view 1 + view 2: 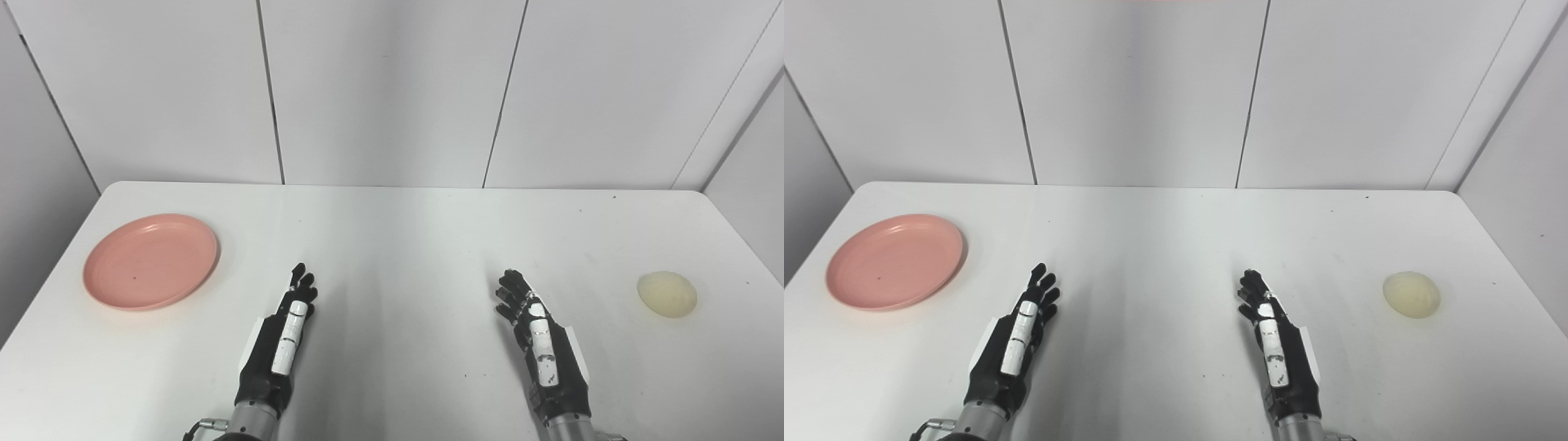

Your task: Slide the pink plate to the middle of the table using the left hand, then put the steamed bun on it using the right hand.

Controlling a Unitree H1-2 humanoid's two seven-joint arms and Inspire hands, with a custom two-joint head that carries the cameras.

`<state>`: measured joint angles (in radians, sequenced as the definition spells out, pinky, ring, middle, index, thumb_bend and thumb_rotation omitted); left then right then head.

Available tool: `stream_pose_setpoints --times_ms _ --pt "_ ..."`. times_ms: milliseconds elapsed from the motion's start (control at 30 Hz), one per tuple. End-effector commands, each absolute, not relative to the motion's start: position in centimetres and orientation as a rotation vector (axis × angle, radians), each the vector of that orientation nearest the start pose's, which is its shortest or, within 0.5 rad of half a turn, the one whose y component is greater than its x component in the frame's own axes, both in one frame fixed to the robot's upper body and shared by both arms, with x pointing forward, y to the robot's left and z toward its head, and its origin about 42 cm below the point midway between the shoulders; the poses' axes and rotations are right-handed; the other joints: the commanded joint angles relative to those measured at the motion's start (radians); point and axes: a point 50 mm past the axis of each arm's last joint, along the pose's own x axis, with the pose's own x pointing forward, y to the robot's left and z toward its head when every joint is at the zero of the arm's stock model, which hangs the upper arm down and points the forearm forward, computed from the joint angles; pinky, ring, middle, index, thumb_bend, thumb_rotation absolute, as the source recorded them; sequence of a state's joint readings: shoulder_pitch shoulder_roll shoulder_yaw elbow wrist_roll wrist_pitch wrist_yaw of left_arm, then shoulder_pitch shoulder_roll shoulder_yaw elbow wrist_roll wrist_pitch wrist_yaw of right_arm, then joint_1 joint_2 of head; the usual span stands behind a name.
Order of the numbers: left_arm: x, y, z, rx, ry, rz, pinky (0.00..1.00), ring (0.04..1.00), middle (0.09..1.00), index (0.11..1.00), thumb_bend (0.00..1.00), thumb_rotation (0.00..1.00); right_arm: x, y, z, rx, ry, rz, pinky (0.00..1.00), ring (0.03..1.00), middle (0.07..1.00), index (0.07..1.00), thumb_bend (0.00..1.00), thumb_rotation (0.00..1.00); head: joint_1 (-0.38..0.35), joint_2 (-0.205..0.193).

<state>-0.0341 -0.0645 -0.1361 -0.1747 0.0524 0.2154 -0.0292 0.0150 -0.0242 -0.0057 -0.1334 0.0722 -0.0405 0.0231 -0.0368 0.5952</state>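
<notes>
1. Both hands, left hand point(283, 334) and right hand point(539, 340), are hovering spread and empty, near the table's point(392, 245) front.
2. The pink plate point(151, 261) is sitting far left, the steamed bun point(667, 294) far right.
3. The left hand should be reaching for the plate's rim, pushing flat.

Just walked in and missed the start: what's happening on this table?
Nothing is being handled yet. The left hand and right hand are both open and empty, near the table's front edge. The pink plate sits empty at far left; the steamed bun lies at far right, untouched.
</notes>
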Motion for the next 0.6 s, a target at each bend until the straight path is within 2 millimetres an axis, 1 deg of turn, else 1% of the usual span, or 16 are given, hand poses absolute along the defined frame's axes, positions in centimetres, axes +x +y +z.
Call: stream_pose_setpoints --times_ms 0,333,567 --pt "29.33 14.58 15.65 -0.008 -0.073 -0.173 0.98 0.971 1.000 1.000 0.63 0.99 27.73 -21.68 13.73 0.049 -0.174 0.028 0.90 0.899 0.904 0.882 0.80 1.00 0.000 -0.001" --pt "29.33 14.57 15.68 -0.004 -0.068 -0.178 0.97 0.966 1.000 1.000 0.63 1.00 27.64 -21.69 13.86 0.048 -0.171 0.036 0.91 0.896 0.896 0.886 0.80 1.00 -0.001 0.001" --pt "29.39 14.61 15.68 -0.007 -0.065 -0.183 0.98 0.967 1.000 1.000 0.64 0.99 27.66 -21.55 13.96 0.044 -0.173 0.034 0.89 0.879 0.873 0.878 0.80 0.99 -0.002 0.001"
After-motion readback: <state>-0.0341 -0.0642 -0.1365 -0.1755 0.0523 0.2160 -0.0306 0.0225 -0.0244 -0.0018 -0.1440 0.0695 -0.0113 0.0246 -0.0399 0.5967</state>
